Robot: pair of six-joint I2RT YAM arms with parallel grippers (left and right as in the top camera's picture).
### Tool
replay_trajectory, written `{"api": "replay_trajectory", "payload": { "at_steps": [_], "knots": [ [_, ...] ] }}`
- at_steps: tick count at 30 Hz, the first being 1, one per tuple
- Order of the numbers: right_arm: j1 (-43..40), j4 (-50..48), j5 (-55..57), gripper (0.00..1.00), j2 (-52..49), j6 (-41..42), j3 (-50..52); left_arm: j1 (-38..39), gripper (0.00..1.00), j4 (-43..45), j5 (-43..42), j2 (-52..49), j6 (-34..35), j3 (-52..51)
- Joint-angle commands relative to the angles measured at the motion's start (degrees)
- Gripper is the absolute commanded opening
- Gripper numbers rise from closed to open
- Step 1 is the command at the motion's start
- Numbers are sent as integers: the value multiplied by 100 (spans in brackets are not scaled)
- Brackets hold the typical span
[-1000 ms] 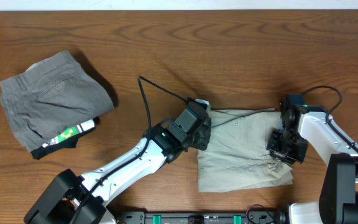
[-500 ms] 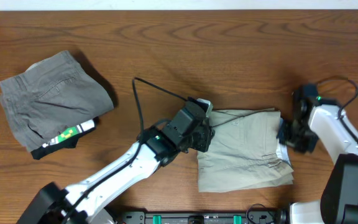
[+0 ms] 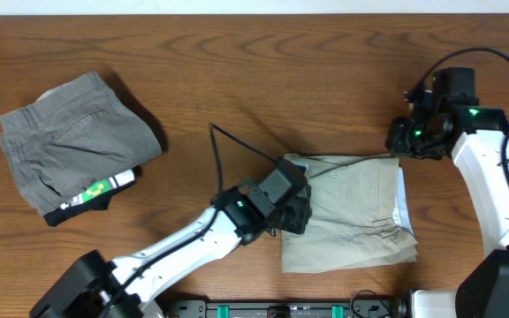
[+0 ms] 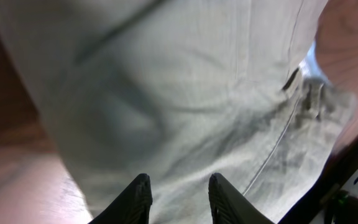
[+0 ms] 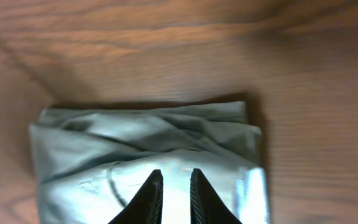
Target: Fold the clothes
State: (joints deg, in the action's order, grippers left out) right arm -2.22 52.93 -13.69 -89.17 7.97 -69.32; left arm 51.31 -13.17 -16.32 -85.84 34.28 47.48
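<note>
The clothes [image 3: 352,216] lie folded, near and a bit right. The left gripper [image 4: 176,182] is over their left edge — fingers apart, empty. The right gripper [image 5: 173,177] is above the far right corner — fingers a little apart, empty. Best to pat the fold flat, not drag it.

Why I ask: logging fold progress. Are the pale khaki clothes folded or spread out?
Folded: the clothes lie as a compact rectangle, with stacked layers showing along one edge.

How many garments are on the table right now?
3. The pale khaki shorts lie folded at front centre-right; the grey shorts lie folded at far left. A black garment lies partly hidden under the grey shorts.
</note>
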Motion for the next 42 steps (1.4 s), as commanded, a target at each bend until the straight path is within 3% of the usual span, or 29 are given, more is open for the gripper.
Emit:
{"api": "replay_trajectory", "payload": {
  "at_steps": [1,9,15,25,28,34,38,42],
  "knots": [
    [214,-42,-323,15,-323,-297,9,107,33,-11,-22,-297,457,-15],
    [352,39,326,13,-1515,-289,13,155,33,-4,-278,-874,699,-15],
    [334,238,837,6,-2389,-245,122,155,33,-4,-271,-1040,697,-17],
    [197,398,1840,6,-2684,326,160,42,33,-7,-251,-1038,299,-17],
    [170,549,1646,6,-2664,422,160,-260,33,7,-251,-1038,236,-17],
    [203,1093,17,7,-2347,144,160,-997,34,420,-256,-1038,-369,-17],
    [376,1246,-59,10,-1987,297,160,-1436,34,997,-356,-1038,-450,-15],
    [560,1237,-9,11,-1751,426,160,-1904,34,1335,-1010,-1038,-590,76]
  ]
}}
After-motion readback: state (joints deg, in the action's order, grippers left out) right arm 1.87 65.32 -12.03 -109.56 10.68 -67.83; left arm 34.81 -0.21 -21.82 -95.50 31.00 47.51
